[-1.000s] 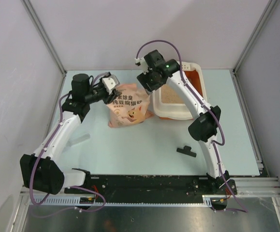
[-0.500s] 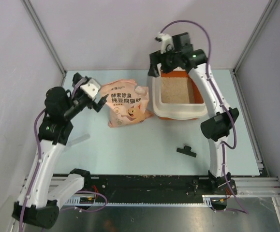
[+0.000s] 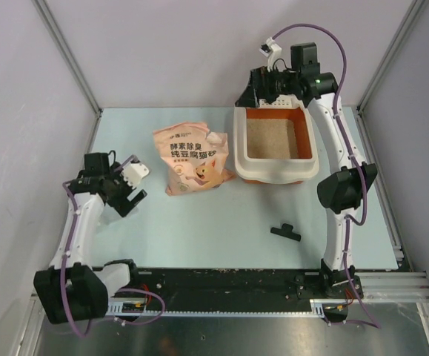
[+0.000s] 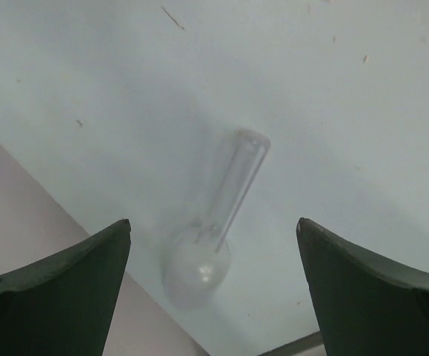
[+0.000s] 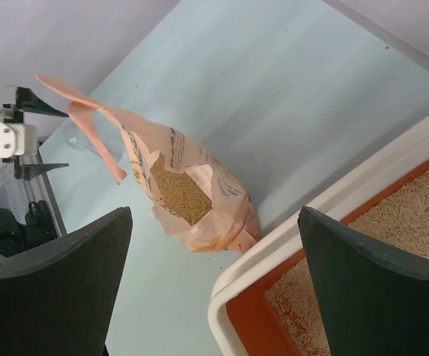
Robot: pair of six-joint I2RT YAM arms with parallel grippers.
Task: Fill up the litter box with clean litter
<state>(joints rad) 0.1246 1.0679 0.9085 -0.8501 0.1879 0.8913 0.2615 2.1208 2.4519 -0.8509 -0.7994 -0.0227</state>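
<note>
The box [image 3: 238,152] sits at the far right of the table [image 3: 221,215], its long axis running near to far, with a flat layer of tan litter [image 3: 272,139] inside its orange walls. Just to its left the pink bag [image 3: 192,159] stands upright. The bag's torn mouth faces the far side and shows granules within, and its near right corner is right by the box's rim. The table is pale blue-green, walled by plain grey panels in metal framing. A black clip [image 3: 285,232] lies near the right arm's base, and a clear spoon-like thing [image 4: 225,200] lies under the left gripper [image 3: 130,199]. A second ago both grippers were at the bag's top corners. Now the left is back at the table's left side and the right gripper [image 3: 245,96] is over the box's far end, both with jaws spread wide and empty.
</note>
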